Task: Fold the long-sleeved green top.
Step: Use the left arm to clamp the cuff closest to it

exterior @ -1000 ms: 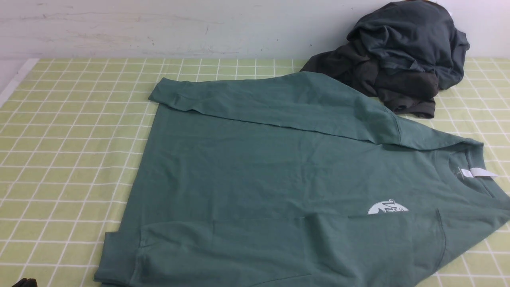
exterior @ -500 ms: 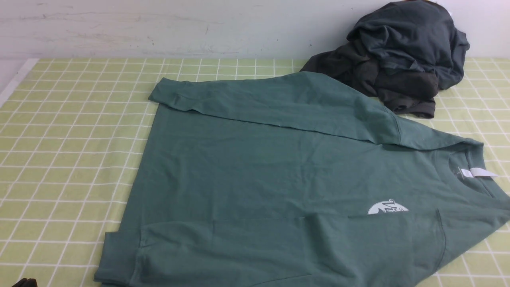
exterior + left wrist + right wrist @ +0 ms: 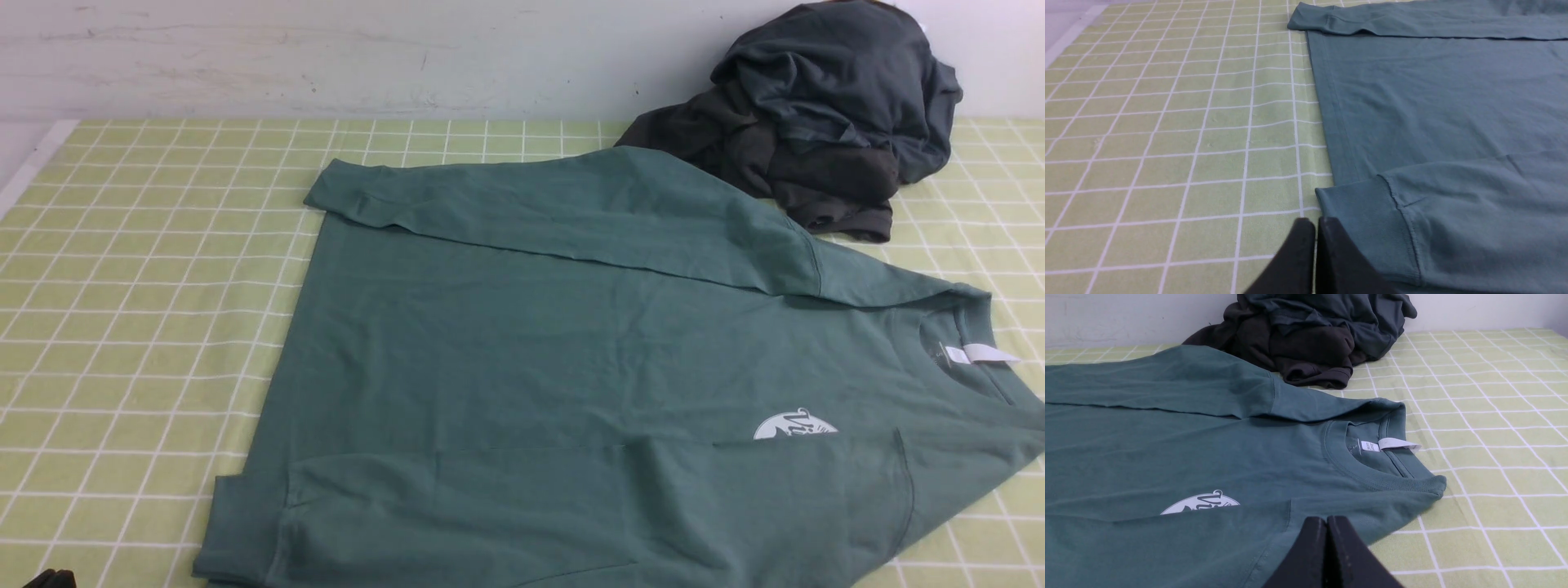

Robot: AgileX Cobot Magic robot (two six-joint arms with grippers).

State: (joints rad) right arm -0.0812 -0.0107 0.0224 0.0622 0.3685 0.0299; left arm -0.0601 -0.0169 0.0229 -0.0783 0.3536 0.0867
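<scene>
The green long-sleeved top (image 3: 571, 359) lies flat on the checked cloth, neck to the right, hem to the left. Both sleeves are folded in across the body: the far sleeve (image 3: 571, 204) along the back edge, the near sleeve (image 3: 531, 506) along the front edge, half covering the white chest logo (image 3: 793, 426). The white neck label (image 3: 980, 354) shows at the collar. My left gripper (image 3: 1314, 222) is shut and empty, just off the near sleeve's ribbed cuff (image 3: 1367, 220). My right gripper (image 3: 1326, 520) is shut and empty over the near shoulder (image 3: 1363, 506) below the collar.
A heap of dark charcoal and slate-grey garments (image 3: 816, 114) sits at the back right against the white wall, touching the top's far shoulder. The yellow-green checked tablecloth (image 3: 139, 286) covers the table; its left edge (image 3: 33, 163) shows at the far left.
</scene>
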